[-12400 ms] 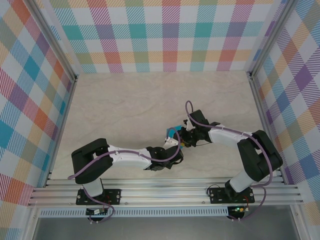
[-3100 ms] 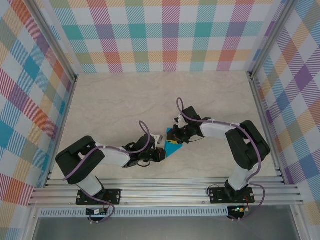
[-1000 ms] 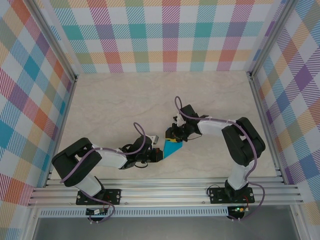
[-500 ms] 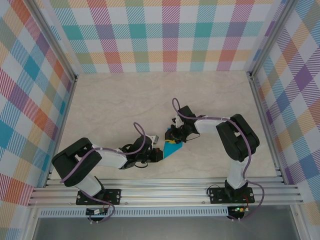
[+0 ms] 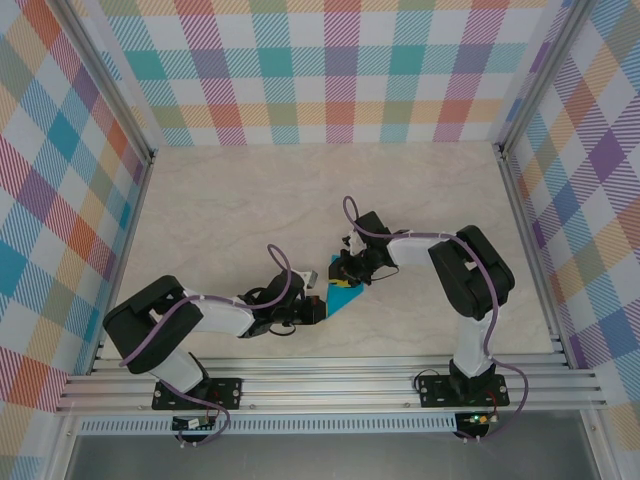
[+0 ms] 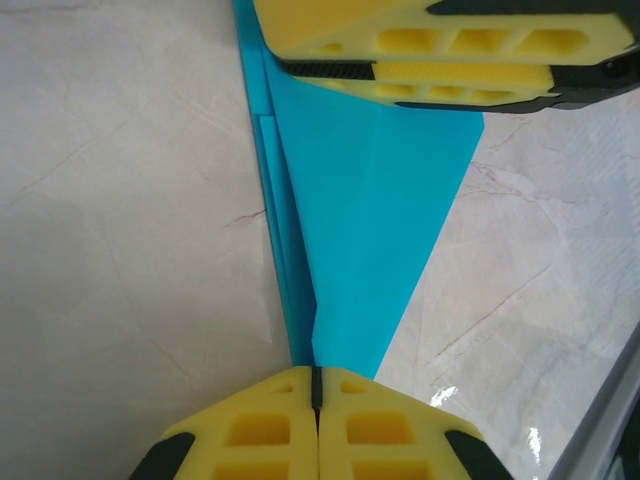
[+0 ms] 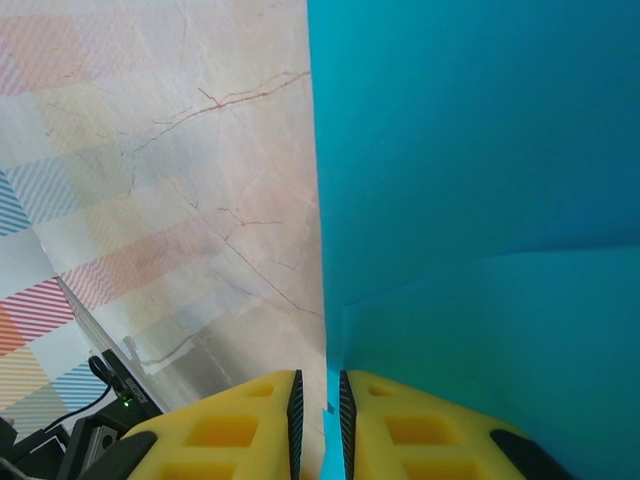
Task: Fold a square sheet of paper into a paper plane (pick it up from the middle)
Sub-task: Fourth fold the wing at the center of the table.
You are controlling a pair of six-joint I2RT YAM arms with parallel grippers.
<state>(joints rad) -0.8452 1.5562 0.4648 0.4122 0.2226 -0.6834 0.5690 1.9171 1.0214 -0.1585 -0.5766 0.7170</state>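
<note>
The teal-blue sheet of paper [image 5: 346, 295] lies in the middle of the table, folded into a narrow tapering dart with stacked layers along one long edge [image 6: 285, 250]. My left gripper [image 5: 321, 305] is shut on its pointed near end [image 6: 318, 372]. My right gripper [image 5: 346, 271] sits at the wide far end. Its jaws stand a narrow gap apart, and the paper's folded edge [image 7: 325, 400] runs into that gap along the right finger. In the left wrist view the right gripper's yellow fingers [image 6: 440, 45] lie across the top of the paper [image 6: 370, 220].
The table is pale marble [image 5: 230, 210] with checked walls on three sides and aluminium rails [image 5: 330, 385] along the near edge. Both forearms lie low over the table on either side of the paper.
The right gripper has slid a little further left onto the paper's wide end and its jaws have narrowed slightly. The left gripper stays where it was, on the tip.
</note>
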